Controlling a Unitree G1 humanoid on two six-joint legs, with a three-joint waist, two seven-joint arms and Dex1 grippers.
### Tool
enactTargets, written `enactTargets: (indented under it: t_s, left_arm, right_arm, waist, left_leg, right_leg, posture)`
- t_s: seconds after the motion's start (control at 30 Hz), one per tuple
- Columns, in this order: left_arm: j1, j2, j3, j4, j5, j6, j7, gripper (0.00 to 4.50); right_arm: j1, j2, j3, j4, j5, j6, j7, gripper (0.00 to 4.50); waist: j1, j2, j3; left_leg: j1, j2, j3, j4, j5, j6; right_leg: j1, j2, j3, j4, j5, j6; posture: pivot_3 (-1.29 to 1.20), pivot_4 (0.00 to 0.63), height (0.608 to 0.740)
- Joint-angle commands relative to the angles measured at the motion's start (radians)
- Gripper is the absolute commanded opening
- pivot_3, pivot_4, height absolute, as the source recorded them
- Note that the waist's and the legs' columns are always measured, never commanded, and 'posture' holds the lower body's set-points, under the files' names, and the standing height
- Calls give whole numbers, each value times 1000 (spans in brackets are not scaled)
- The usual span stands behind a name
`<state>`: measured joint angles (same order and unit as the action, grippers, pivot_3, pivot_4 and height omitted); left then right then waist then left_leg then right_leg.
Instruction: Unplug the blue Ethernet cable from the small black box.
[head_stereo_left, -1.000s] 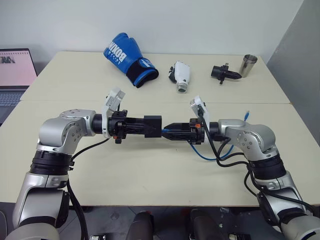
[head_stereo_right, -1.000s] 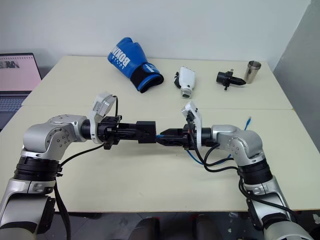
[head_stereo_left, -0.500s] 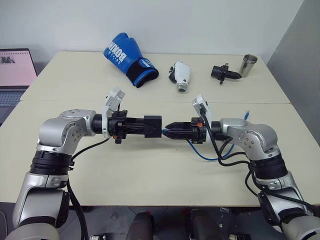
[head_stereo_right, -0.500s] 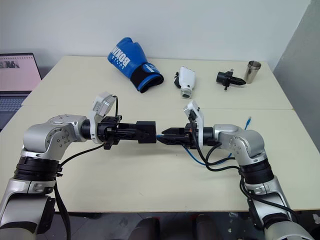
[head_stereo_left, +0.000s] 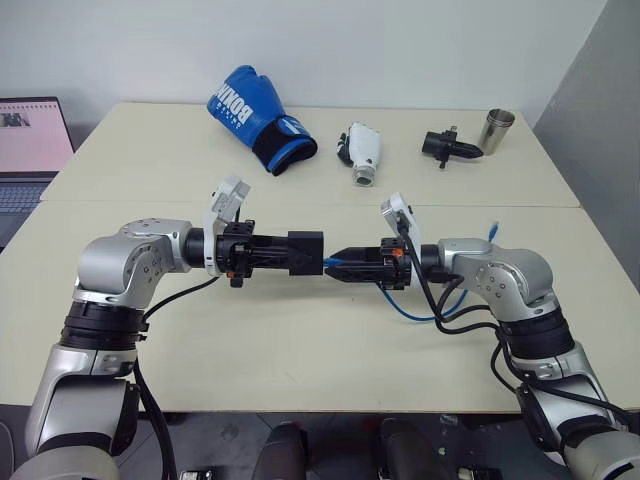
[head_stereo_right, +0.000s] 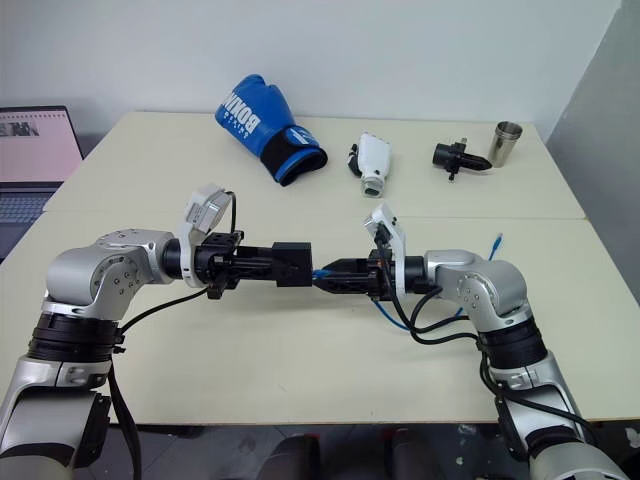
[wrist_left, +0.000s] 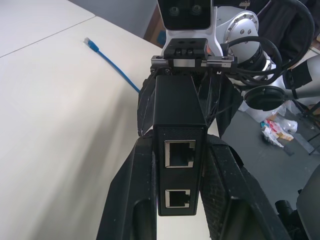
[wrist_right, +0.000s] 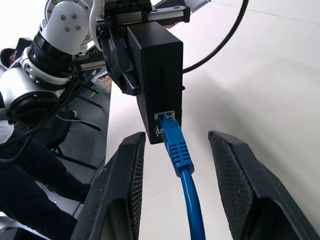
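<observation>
While nothing has shifted in the past second, the cable (head_stereo_left: 405, 305) remains plugged into the box (head_stereo_left: 306, 251), clamped by the left gripper (head_stereo_left: 293, 252) above the table's (head_stereo_left: 300, 350) near half; the right gripper (head_stereo_left: 340, 268) straddles the plug (wrist_right: 172, 137), parted, not pinching; the pull looks yet to come; cream table, white wall (head_stereo_left: 400, 40), laptop (head_stereo_left: 30, 150) beyond its left edge.

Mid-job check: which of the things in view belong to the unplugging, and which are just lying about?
In the job:
- thin bright blue Ethernet cable, plugged into the box
- small matte black box, held by the left gripper
- right gripper, open around the cable

Lying about:
- blue boxing glove
- white gadget
- black pronged gadget
- steel cup
- laptop
</observation>
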<state>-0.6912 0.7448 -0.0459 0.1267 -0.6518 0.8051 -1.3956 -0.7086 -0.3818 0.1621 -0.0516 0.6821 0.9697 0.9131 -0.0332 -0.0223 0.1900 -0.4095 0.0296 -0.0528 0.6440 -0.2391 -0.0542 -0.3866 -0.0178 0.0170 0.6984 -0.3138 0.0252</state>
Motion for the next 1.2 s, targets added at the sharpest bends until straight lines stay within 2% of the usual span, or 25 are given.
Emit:
enactTargets:
  t_s: [0.03, 0.6, 0.63, 0.9, 1.2]
  left_arm:
    - [-7, 2, 12, -24, -4, -6, -5, 798]
    - [-5, -3, 12, -23, -2, -7, -3, 798]
    - [-5, -3, 12, -22, -2, -7, -2, 798]
    - [-9, -4, 15, -20, -4, -2, -2, 798]
    - [-17, -17, 18, -8, -11, 3, -2, 798]
  right_arm:
    - [-14, 5, -25, -18, 12, -4, -1, 2115]
    - [-13, 16, -35, -12, 16, 5, -17, 2115]
    - [-13, 14, -34, -12, 15, 4, -15, 1747]
    - [-9, 8, -29, -14, 12, 0, -8, 77]
    - [-9, 10, -29, -25, 17, 7, -5, 61]
  waist:
    - [0, 0, 0]
    - [0, 0, 0]
    - [0, 0, 0]
    - [0, 0, 0]
    - [0, 0, 0]
  left_leg:
    - [0, 0, 0, 0, 0, 0]
    - [0, 0, 0, 0, 0, 0]
    - [0, 0, 0, 0, 0, 0]
    - [0, 0, 0, 0, 0, 0]
    - [0, 0, 0, 0, 0, 0]
  right_leg:
    - [0, 0, 0, 0, 0, 0]
    - [0, 0, 0, 0, 0, 0]
    - [0, 0, 0, 0, 0, 0]
    - [0, 0, 0, 0, 0, 0]
    - [0, 0, 0, 0, 0, 0]
  posture:
    - [0, 150, 740]
    - [0, 150, 740]
    - [0, 150, 740]
    - [0, 150, 740]
    - [0, 150, 740]
